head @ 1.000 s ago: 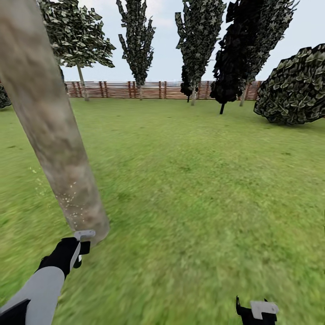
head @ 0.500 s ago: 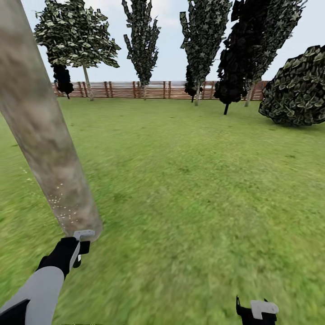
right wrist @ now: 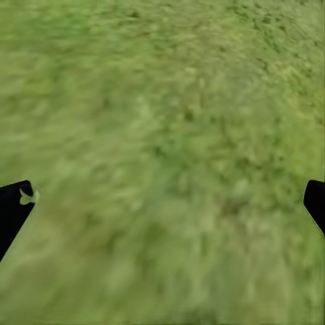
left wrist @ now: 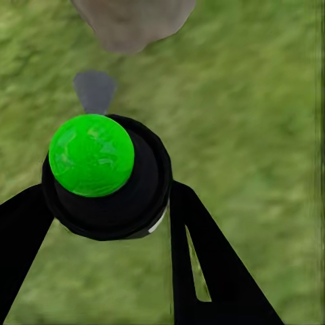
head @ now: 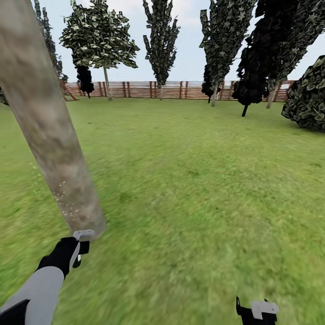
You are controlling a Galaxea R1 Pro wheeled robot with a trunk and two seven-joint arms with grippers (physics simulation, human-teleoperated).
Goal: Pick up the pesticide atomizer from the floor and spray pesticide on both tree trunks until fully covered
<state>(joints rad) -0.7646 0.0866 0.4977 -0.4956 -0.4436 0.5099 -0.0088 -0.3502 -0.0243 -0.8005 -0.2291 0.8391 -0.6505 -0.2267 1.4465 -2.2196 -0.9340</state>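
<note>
The left hand (left wrist: 108,223) is clamped around a black, round-bodied pesticide atomizer with a glossy green ball-shaped cap (left wrist: 91,154), its two black fingers (left wrist: 203,264) pressed against opposite sides of the dark collar below the cap. A small grey nozzle (left wrist: 93,90) projects from the bottle ahead of the hand, aimed at the foot of the thick, smooth trunk of mottled beige-grey bark (head: 49,131), which rises just beyond the fingertips and leans across the head view. Fine pale specks dot the trunk's lower stretch, probably spray droplets. The bottle looks like rigid plastic, light and somewhat slick, so the round collar is the sound place to grip; squeezing the domed cap would likely let it slip. The right hand (right wrist: 162,203) hangs well apart from the trunk, spread wide over soft, blurred green lawn (right wrist: 162,135), holding nothing. Far beyond both hands stands a brown slatted wooden fence (head: 171,89).
</note>
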